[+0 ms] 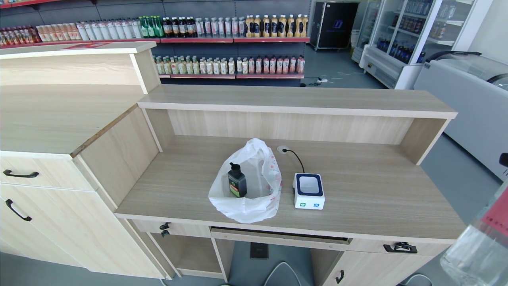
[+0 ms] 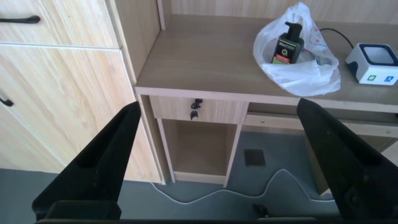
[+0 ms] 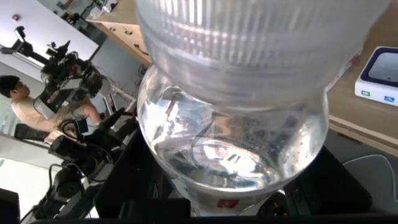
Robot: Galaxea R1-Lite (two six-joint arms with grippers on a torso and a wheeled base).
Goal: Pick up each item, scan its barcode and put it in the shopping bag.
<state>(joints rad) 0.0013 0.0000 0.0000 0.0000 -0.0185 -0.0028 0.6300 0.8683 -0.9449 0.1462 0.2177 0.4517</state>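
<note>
Closest to my lens is the clear water bottle (image 3: 233,124), and the right gripper (image 3: 239,202) is clamped on it, with a dark finger on either side of its body. In the head view the bottle hangs at the near right, off the corner of the counter (image 1: 377,190) and well apart from the scanner (image 1: 308,190). The scanner sits mid-counter with its window facing up, just right of the white shopping bag (image 1: 238,208). A dark pump bottle (image 1: 237,181) stands upright in the bag. The left gripper (image 2: 217,106) is spread wide and holds nothing, at the near left, above the counter's height.

I judge the step in hand to be scanning this bottle. To do it well I want to carry it left and farther in, high enough to pass the counter's lip, then hold its label side over the window. I can see a red label but not the barcode, so I expect to roll the wrist slowly until it reads. Water shifts the weight, so I go gently. The bag's mouth lies just left of the scanner. I should come down beside the pump bottle, not onto it, and stay off the scanner's cable (image 1: 297,159).
</note>
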